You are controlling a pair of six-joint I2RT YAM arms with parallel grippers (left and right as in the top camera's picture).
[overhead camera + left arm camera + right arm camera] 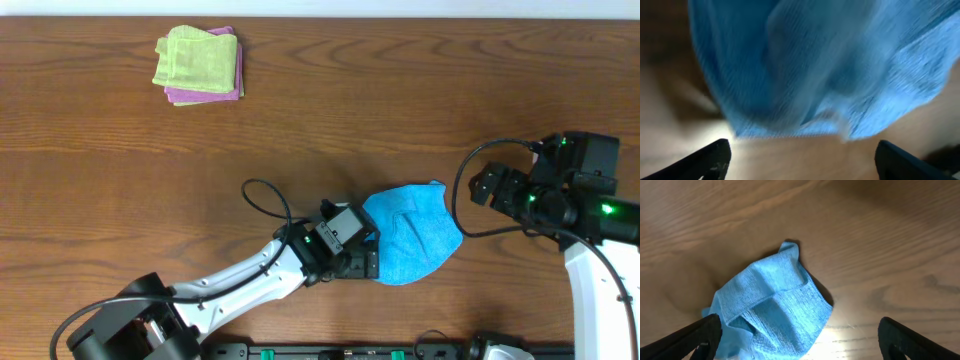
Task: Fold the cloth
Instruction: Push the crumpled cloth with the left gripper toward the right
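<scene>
The sky-blue cloth (415,232) lies bunched and partly folded on the wooden table, near its front edge. My left gripper (368,252) is at the cloth's left edge, open. In the left wrist view the cloth (820,65) fills the top, and bare wood shows between the two dark fingertips (710,160); nothing is held. My right gripper (484,186) hovers to the right of the cloth, open. Its wrist view shows the cloth (775,315) lying below with a corner pointing away and its fingertips (900,340) wide apart.
A light green folded cloth (196,58) sits on a pink-purple folded cloth (215,96) at the far left of the table. Black cables loop off both arms (262,195). The table's front edge runs just below the left arm.
</scene>
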